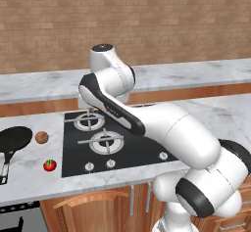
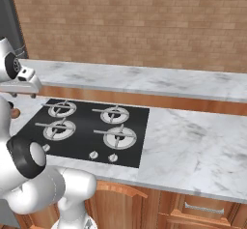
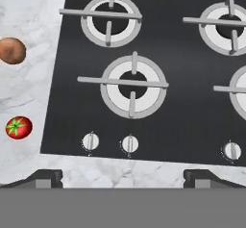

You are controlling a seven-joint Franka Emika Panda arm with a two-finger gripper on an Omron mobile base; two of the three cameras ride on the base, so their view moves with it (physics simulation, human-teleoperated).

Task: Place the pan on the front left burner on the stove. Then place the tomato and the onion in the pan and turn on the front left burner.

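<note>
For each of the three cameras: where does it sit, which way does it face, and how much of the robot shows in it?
Left base view: behind the arm, left side, facing the stove, pan, onion and tomato; the white arm rises lower right.
Right base view: behind, right side, same stove; the arm shows at the left edge.
Hand view: above the stove, looking down; the open hand at bottom.
Shared: all three show the front left burner.

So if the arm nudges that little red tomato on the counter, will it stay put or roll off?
The tomato looks round and smooth, so a sideways nudge would probably roll it across the flat marble counter. It seems small and likely light. Its glossy skin may slip unless the pincer closes squarely on it.
</note>
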